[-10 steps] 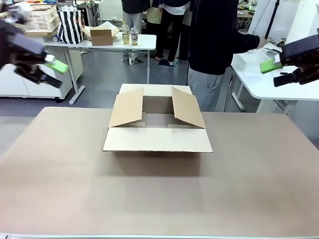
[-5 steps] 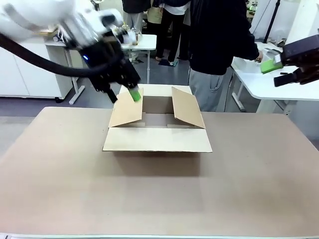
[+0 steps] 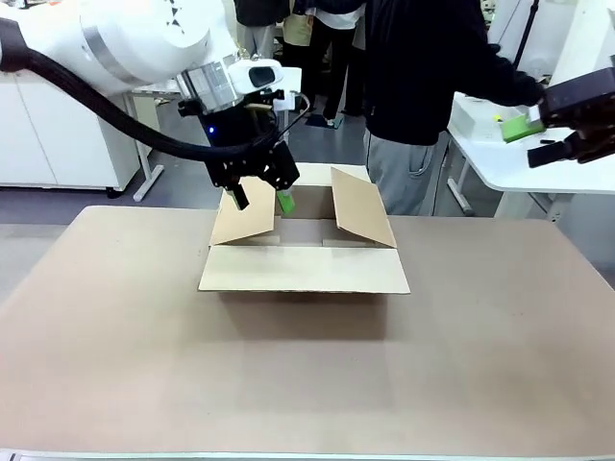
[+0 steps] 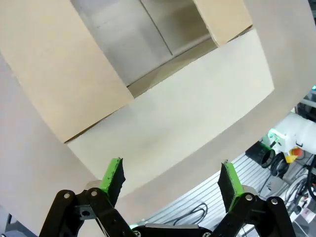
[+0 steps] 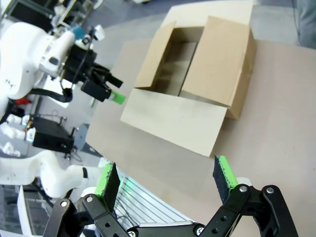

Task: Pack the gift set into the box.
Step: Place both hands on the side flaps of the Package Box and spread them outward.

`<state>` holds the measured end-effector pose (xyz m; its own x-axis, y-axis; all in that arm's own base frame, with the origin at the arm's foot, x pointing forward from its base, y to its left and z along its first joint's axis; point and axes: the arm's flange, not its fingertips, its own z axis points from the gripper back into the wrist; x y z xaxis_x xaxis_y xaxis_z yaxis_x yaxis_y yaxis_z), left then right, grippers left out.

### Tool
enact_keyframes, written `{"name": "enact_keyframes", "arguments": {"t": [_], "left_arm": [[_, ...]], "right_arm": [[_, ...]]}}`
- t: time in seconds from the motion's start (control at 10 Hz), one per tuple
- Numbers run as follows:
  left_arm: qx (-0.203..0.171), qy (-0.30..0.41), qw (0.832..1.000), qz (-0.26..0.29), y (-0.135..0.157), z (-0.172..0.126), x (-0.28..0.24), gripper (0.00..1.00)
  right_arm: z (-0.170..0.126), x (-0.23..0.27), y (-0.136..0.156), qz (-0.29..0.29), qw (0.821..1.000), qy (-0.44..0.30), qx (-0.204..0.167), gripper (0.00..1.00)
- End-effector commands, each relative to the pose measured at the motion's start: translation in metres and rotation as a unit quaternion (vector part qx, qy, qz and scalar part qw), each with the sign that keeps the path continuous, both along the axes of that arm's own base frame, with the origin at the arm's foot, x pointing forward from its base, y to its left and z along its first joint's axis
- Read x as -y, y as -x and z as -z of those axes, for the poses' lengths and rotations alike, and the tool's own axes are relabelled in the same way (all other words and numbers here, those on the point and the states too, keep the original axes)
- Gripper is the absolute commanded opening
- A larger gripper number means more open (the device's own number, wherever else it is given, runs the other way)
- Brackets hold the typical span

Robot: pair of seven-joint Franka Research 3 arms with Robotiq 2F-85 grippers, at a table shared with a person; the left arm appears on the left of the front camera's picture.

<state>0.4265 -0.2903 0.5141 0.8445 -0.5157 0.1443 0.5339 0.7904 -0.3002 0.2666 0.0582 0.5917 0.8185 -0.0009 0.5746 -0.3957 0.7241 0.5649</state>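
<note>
The left gripper (image 3: 261, 200) is hovering with its fingers spread apart above the left flap of the box (image 3: 303, 271), which is sitting open-topped mid-table (image 3: 307, 384). The right gripper (image 3: 531, 137) is hanging well off to the right, fingers likewise apart

Front view: fixed on the robot's side, we look across the table (image 3: 307, 384) at the box (image 3: 303, 271) in mid-distance, with a person (image 3: 423, 67) beyond.
Left wrist view: we look steeply down past the left gripper (image 4: 170, 180), close over the box's flaps.
Right wrist view: we look down from farther off, past the right gripper (image 5: 165, 180), over the whole box.
Shared: all three take in the box; the front and right wrist views share the left arm (image 3: 125, 38).
</note>
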Motion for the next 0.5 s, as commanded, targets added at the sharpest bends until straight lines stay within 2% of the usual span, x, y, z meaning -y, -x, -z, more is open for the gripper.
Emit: {"name": "enact_keyframes", "arguments": {"t": [0.0, 0.1, 0.2, 0.4], "left_arm": [[-0.009, -0.001, 1.0, 0.001, -0.004, 0.009, 0.002, 1.0], [-0.008, -0.019, 0.999, -0.035, -0.022, 0.021, 0.024, 1.0], [0.011, -0.059, 0.992, -0.11, -0.041, 0.032, 0.043, 1.0], [0.015, -0.138, 0.984, -0.111, -0.067, 0.039, 0.082, 1.0]], "right_arm": [[-0.002, 0.001, -0.003, -0.013, 1.0, -0.007, 0.006, 1.0], [-0.002, 0.001, -0.003, -0.013, 1.0, -0.007, 0.006, 1.0], [-0.002, 0.001, -0.003, -0.013, 1.0, -0.007, 0.006, 1.0], [-0.002, 0.001, -0.003, -0.013, 1.0, -0.007, 0.006, 1.0]]}}
